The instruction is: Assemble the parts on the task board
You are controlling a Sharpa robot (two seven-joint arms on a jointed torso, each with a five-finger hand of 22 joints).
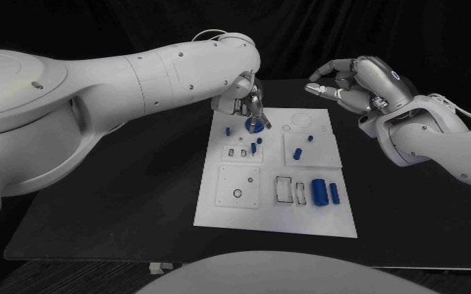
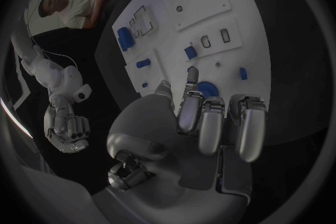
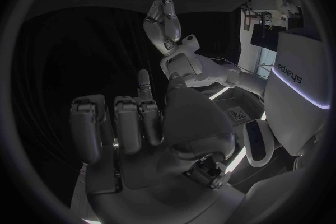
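Black table [image 1: 118, 192], white board [image 1: 224, 216] at centre. Left hand [image 1: 242, 98] hovers above the round blue disc [image 1: 257, 124] near the board's far edge; right hand [image 1: 355, 84], curled empty, waits. Seating likely follows.

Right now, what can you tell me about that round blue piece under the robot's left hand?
The round blue piece is a small flat disc, plastic-looking, lying near the far left corner of the white board. The left hand reaches down over it, fingertips well above it; there is no contact. Smaller blue pieces lie close by.
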